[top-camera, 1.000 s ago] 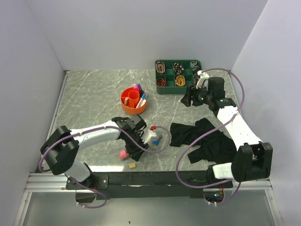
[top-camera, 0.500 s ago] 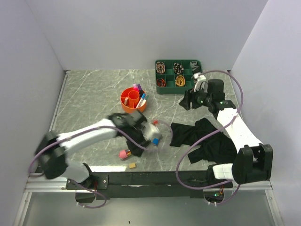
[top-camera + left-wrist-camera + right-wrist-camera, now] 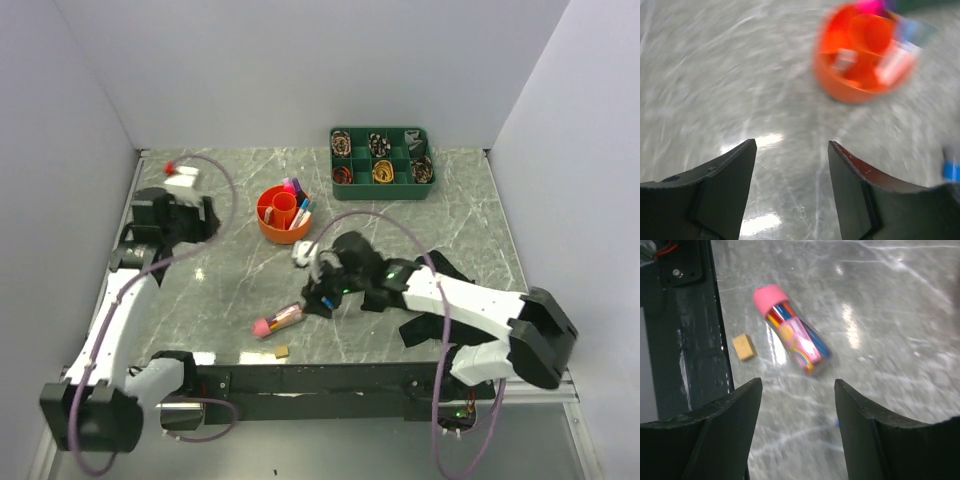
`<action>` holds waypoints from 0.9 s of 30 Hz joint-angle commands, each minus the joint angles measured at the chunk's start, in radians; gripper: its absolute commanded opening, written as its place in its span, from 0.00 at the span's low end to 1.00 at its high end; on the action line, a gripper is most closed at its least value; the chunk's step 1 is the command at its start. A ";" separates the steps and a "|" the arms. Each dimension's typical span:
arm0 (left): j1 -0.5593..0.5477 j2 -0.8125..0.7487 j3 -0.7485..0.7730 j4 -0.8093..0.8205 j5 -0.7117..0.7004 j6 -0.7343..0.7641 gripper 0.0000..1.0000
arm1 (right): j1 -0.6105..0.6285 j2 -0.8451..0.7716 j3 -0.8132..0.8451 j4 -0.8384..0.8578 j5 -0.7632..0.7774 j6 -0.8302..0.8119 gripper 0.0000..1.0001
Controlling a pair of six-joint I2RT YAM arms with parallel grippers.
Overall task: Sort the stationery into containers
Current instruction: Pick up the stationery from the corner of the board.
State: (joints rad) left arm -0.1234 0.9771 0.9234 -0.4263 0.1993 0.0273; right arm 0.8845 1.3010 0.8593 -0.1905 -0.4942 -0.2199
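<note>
The round orange organiser [image 3: 284,214] stands at the table's middle back with several pens [image 3: 300,205] in it; it also shows blurred in the left wrist view [image 3: 860,55]. A pink-capped tube case [image 3: 280,320] lies near the front edge, with a beige eraser [image 3: 282,351] beside it. Both show in the right wrist view, the case [image 3: 792,335] and the eraser [image 3: 744,346]. My right gripper [image 3: 318,300] [image 3: 797,382] is open and empty, just right of the case. A small blue item [image 3: 327,297] lies by its fingers. My left gripper [image 3: 206,217] [image 3: 790,145] is open and empty, left of the organiser.
A green tray [image 3: 380,160] of ribbon rolls stands at the back right. A black cloth [image 3: 418,328] lies at the front right, mostly under my right arm. A dark rail [image 3: 682,340] runs along the table's front edge near the eraser.
My left arm has swung from the table's middle to the far left. My right arm has moved from the green tray to the middle, beside the pink case, which now lies uncovered.
</note>
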 commanded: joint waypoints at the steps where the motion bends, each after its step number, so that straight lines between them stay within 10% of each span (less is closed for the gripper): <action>1: 0.215 0.037 0.005 0.174 -0.012 -0.217 0.67 | 0.143 0.131 0.041 0.163 0.248 0.079 0.69; 7: 0.393 0.100 0.020 0.283 -0.021 -0.297 0.68 | 0.280 0.368 0.208 0.175 0.315 0.143 0.69; 27: 0.312 0.072 -0.031 0.419 -0.052 -0.161 0.71 | 0.356 0.468 0.310 -0.116 0.051 -0.337 0.64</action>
State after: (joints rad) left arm 0.2012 1.0702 0.9035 -0.0639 0.1516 -0.1509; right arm 1.2209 1.7733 1.1576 -0.2512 -0.4149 -0.5014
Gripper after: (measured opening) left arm 0.709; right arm 0.643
